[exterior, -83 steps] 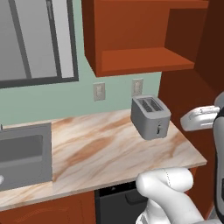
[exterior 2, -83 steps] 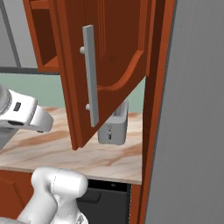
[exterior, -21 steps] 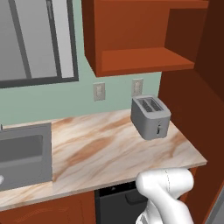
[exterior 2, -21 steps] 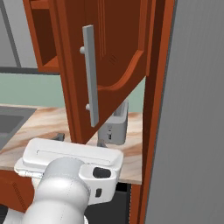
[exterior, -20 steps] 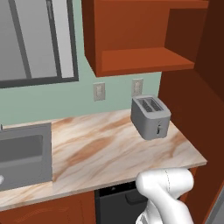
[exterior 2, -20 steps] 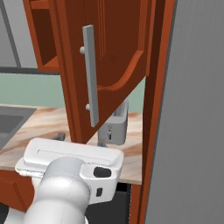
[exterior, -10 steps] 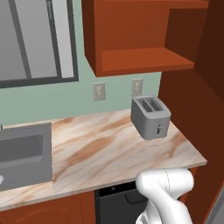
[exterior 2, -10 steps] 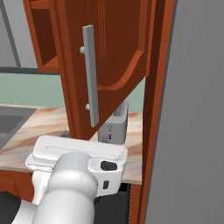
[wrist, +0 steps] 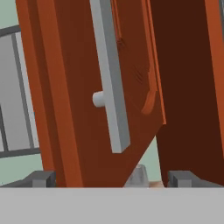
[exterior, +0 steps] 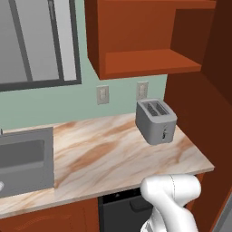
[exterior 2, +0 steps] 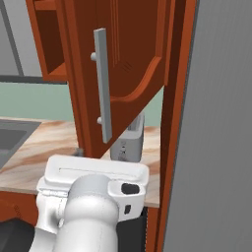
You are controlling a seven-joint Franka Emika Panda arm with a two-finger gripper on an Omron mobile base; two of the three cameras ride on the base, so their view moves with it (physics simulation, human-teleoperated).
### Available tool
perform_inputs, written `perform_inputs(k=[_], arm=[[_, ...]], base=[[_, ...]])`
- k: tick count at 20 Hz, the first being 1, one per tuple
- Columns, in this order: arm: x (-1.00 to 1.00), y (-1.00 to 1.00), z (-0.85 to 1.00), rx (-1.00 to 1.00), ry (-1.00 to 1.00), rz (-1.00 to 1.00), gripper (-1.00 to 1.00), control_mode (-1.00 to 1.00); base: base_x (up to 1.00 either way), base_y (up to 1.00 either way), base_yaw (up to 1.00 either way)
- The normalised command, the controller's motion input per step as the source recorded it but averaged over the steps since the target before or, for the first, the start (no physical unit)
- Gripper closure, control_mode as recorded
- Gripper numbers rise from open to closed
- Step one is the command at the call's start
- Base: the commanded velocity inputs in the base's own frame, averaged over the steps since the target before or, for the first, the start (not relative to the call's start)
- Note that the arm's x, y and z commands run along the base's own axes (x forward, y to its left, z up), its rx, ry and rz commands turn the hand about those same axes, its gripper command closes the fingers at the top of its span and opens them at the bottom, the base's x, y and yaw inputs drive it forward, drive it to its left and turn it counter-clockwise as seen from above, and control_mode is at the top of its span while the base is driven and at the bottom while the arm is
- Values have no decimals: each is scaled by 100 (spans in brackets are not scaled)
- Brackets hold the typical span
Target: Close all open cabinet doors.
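One cabinet door (exterior 2: 133, 64) of reddish-brown wood stands swung open from the wall cabinet, its long grey bar handle (exterior 2: 102, 83) facing me. In the hand view the door (wrist: 65, 96) is close ahead and its handle (wrist: 111, 78) runs down the middle. My gripper (wrist: 113, 179) is open below the handle's lower end, its fingertips (wrist: 41, 178) far apart with nothing between them. The open cabinet's bare shelf (exterior: 149, 61) shows in the left base view. My white hand (exterior 2: 93, 177) sits low in front of the door.
A grey toaster (exterior: 155, 121) stands on the marble counter (exterior: 104, 158) under the cabinet, with a sink (exterior: 25, 158) at the left. A tall dark wooden panel (exterior: 199, 113) and a grey wall (exterior 2: 221, 147) close off the right side. A window (exterior: 36, 41) is at the left.
Since about four seconds ago the arm has swung in front of the open door. Over the last second the hand has crept slightly right; the door has not moved.
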Motion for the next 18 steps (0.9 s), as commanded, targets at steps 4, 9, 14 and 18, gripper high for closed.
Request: perform_inputs(k=[4,9,14,18], arm=[[4,1,-17,0,-12,0,-100,-100],[0,16,-12,0,-10,0,-100,-100],[6,16,-10,0,-7,0,-100,-100],[13,13,-8,0,-5,0,-100,-100]], base=[[0,0,0],[0,0,0],[0,0,0],[0,0,0]])
